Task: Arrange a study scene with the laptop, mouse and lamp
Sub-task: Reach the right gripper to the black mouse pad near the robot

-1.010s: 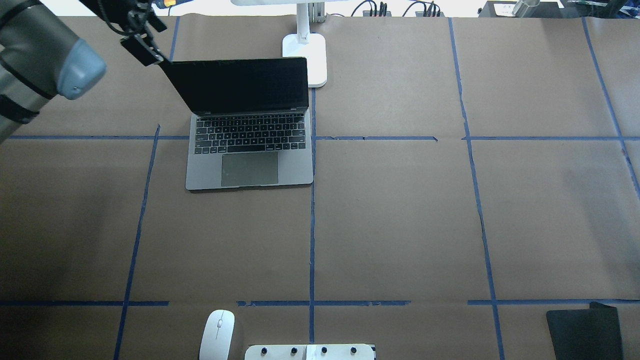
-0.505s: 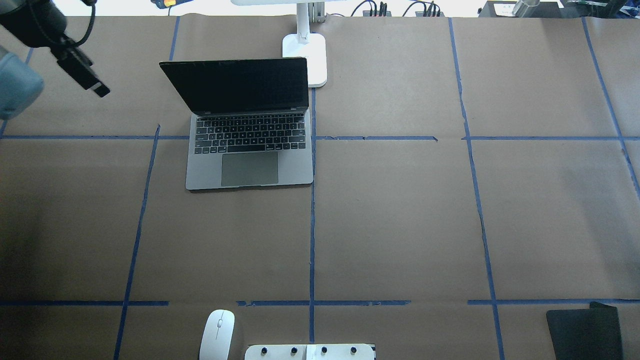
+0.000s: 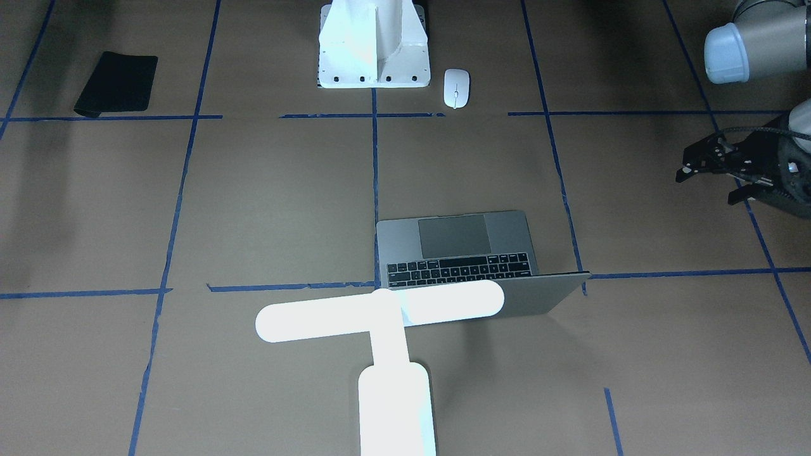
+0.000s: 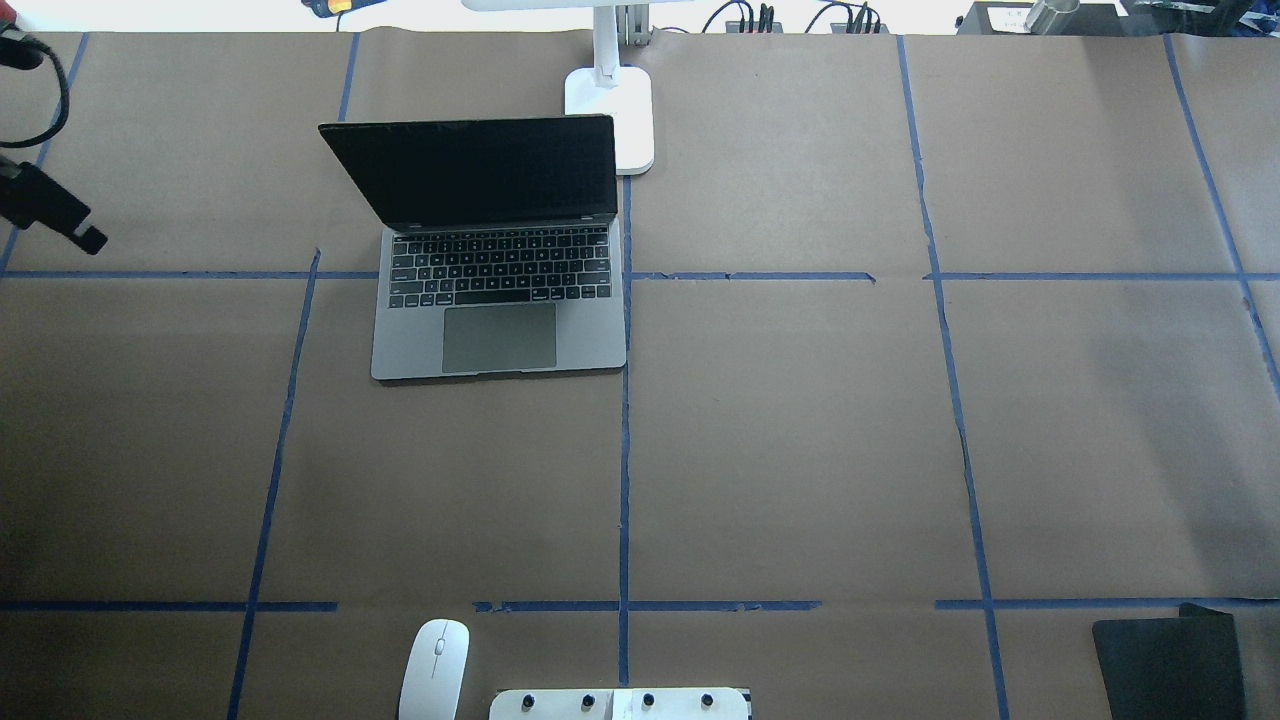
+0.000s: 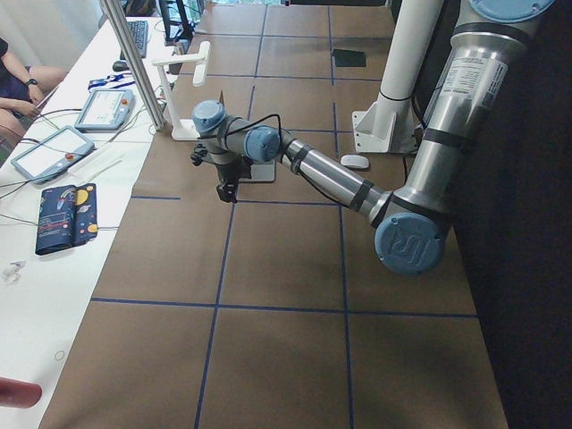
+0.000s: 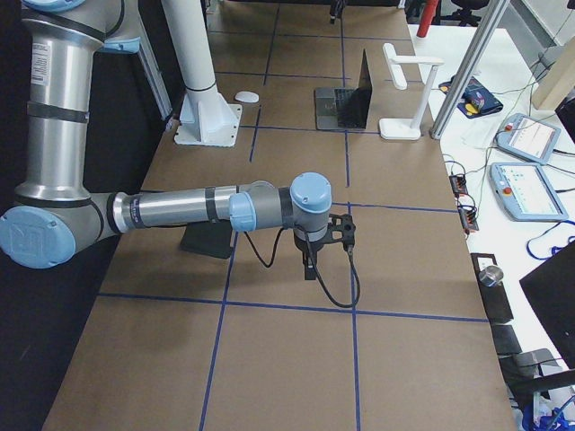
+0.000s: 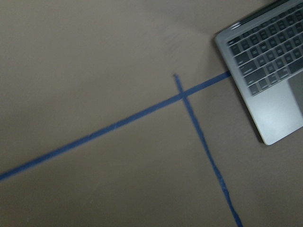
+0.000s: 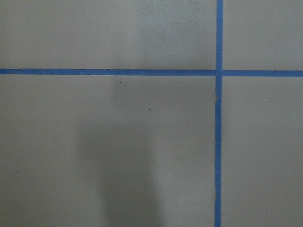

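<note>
The grey laptop (image 4: 500, 335) stands open in the far left-middle of the table, its dark screen upright; it also shows in the front view (image 3: 469, 244) and in the left wrist view (image 7: 270, 61). The white lamp (image 3: 380, 310) glows behind it, with its base (image 4: 612, 115) just right of the lid. The white mouse (image 4: 435, 668) lies near the robot's base, also in the front view (image 3: 456, 87). My left gripper (image 3: 704, 187) is open and empty, above the table well left of the laptop. My right gripper (image 6: 325, 241) shows only in the right side view; it is open.
A black mat (image 4: 1170, 665) lies at the near right corner, also in the front view (image 3: 117, 82). The white bolted pedestal (image 3: 374, 44) stands by the mouse. Blue tape lines cross the brown paper. Tablets and cables lie on the white bench (image 6: 521, 153) beyond the lamp.
My left gripper has pulled away from the laptop lid's left corner and moved left to the top view's left edge. The laptop stays open and unmoved.
</note>
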Tool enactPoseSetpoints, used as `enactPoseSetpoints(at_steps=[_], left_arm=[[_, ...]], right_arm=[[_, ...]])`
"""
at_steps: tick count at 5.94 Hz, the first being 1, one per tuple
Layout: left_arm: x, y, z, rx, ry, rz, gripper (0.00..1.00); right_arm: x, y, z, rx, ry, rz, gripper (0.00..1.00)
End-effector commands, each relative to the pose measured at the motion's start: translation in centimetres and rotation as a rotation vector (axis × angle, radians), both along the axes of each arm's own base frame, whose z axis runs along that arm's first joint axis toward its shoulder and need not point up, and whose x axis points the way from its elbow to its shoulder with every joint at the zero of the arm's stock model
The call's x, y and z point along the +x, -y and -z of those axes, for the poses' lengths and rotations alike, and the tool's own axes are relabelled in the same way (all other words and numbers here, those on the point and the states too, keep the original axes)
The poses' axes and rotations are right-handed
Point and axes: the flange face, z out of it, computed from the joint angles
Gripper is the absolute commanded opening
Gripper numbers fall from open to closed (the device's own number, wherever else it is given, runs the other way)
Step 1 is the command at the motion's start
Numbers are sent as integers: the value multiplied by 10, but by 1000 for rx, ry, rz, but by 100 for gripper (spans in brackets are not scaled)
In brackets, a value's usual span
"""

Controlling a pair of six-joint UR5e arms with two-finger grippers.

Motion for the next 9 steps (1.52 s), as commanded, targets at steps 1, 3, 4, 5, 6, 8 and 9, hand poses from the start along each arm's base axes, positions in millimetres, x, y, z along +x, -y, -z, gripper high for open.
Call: enactPoseSetpoints(at_steps=[1, 3, 4, 5, 6, 8, 9], left_arm=[[-20, -21, -21, -31, 6, 32, 100], [-22, -21, -18, -26, 1, 39, 100], [-23, -23, -12, -14, -3, 40, 100], [-24, -28, -8, -7, -6, 41, 100], [-25, -29, -4, -1, -10, 43, 100], [-25, -30, -4, -1, -8, 42, 100], [-25, -30, -3, 1, -9, 42, 100]], right_arm=[[-35, -61, -3, -44, 17, -2, 100], [-55, -140, -28, -60, 125, -101, 100], [-64, -170, -38, -83, 122, -91, 100], [-83, -193, -34, -86, 147, -84, 100], [-110, -209, -29, -101, 167, -71, 100], [-148, -240, -38, -112, 115, -38, 100], [-146, -255, -49, -95, 84, -1, 100]])
